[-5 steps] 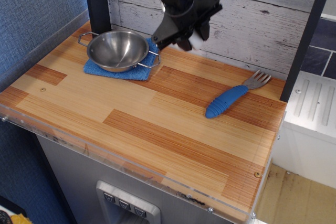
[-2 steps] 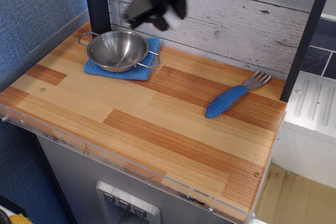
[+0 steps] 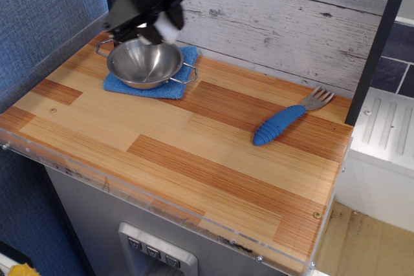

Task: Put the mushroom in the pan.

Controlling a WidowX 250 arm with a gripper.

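The shiny steel pan [image 3: 145, 63] with two wire loop handles sits on a blue cloth [image 3: 173, 88] at the back left of the wooden counter. My black gripper [image 3: 155, 29] hangs just above the pan's back rim and is shut on the small white mushroom [image 3: 167, 27], which shows between the fingers. The pan's inside looks bare.
A fork with a blue handle [image 3: 286, 121] lies at the right of the counter. A dark post [image 3: 116, 4] stands behind the pan, a whitewashed plank wall [image 3: 291, 24] runs along the back, and a blue wall [image 3: 39, 17] is on the left.
My gripper has carried the mushroom left, from beside the pan's right edge to above the pan, and has risen a little.
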